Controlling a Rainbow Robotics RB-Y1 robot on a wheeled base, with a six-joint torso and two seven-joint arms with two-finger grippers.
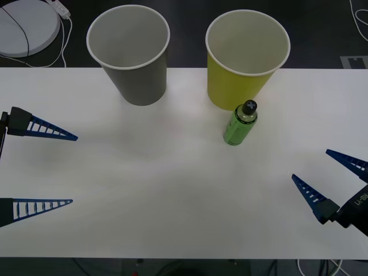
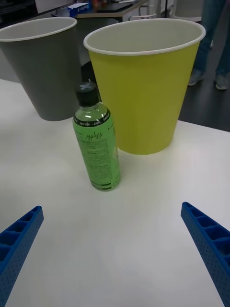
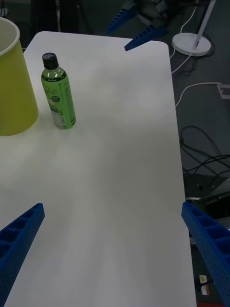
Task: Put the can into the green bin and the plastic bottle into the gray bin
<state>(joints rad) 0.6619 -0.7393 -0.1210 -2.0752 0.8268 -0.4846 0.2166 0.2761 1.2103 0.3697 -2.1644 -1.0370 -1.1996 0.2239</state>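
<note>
**Bottle stands by the green bin**

Front view: the plastic bottle (image 1: 240, 123) stands upright on the white table (image 1: 172, 190), just in front of the green bin (image 1: 244, 80). The gray bin (image 1: 135, 63) is to its left. The left gripper (image 1: 72, 169) and right gripper (image 1: 310, 167) hang at the near sides, jaws wide open (holding nothing).

Right wrist view: the bottle is straight ahead, well away from the blue fingers (image 2: 19, 240).

Left wrist view: the bottle stands far off, beside the green bin.

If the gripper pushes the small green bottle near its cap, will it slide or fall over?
The plastic bottle stands upright, tall and narrow, so a high push would probably tip it. Once down, its round body may roll. The green bin stands just behind it and might stop a fall that way.
</note>
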